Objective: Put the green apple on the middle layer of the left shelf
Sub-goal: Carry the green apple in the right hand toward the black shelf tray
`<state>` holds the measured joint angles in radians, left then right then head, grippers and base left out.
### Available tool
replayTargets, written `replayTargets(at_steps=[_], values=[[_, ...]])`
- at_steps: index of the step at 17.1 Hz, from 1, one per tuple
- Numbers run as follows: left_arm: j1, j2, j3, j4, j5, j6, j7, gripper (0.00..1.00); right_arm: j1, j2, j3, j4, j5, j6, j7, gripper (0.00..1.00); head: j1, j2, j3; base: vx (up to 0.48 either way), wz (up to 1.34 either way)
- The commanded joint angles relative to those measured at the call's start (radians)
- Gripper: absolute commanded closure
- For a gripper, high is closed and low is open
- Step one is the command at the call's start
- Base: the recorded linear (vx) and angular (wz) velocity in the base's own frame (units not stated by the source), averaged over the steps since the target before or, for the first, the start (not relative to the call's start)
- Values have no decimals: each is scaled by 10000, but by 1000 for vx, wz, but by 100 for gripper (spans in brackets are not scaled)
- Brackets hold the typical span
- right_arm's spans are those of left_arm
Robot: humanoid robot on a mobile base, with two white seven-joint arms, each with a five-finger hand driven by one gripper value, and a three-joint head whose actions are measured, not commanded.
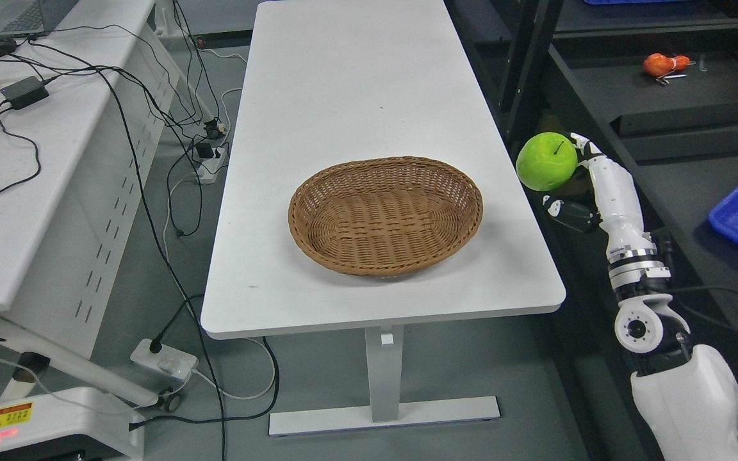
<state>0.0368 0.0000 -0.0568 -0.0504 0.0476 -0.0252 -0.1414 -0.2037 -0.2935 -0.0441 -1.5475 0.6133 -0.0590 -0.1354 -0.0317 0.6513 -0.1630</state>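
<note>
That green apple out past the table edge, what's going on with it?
The robot's right hand is gripping the green apple and holding it in the air, just off the right edge of the white table, beside the dark shelves. The wicker basket on the table is empty. The other arm isn't in view.
</note>
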Motion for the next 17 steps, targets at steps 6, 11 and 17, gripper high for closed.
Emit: replayTargets(at_steps=[6,11,17], values=[[0,175,0,-2,0,7,3,0,411,189,-265,-356,-104,7,96,99,0,0,0,-286,51],[0,175,0,-2,0,7,3,0,565,327,-219,-372,-105,-39,112,99,0,0,0,-339,-109],[0,175,0,-2,0,7,3,0,749,388,-35,-372,-105,-346,311,99,0,0,0,-388,-41]])
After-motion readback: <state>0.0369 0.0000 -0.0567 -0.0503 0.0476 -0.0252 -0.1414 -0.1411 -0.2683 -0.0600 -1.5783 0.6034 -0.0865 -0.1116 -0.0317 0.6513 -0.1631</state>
